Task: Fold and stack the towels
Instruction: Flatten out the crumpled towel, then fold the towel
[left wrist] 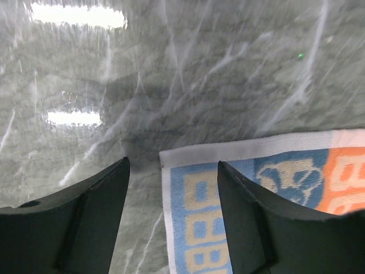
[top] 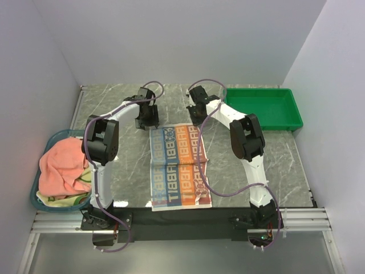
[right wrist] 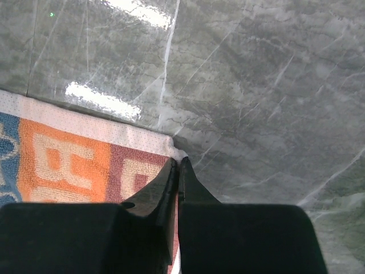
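In the middle of the table (top: 279,162) lies the lettered towel (top: 178,168), spread flat, its long sides running from near to far. It is cream at the hem, with rows of blue, orange and dark red letter blocks, and a crease crosses it about halfway.

The left arm (top: 102,142) reaches to the towel's far left corner. Its jaws are spread and point down at that corner. In the left wrist view one finger (left wrist: 85,222) is over bare table, just left of the hem. The other finger (left wrist: 256,222) is over the towel (left wrist: 285,171). Whether either tip touches down cannot be told.

The right arm (top: 246,137) reaches to the far right corner. Its jaws are pressed together, and the right wrist view shows their tips meeting right at the corner of the towel (right wrist: 68,160). The pale hem there seems caught between them.

At the table's left edge sits a blue basket (top: 32,197). A pink towel (top: 60,165) is heaped loosely in it. A yellow towel (top: 68,200) with green marks shows beneath it at the near side.

At the far right is a green tray (top: 262,108), well apart from the lettered towel.
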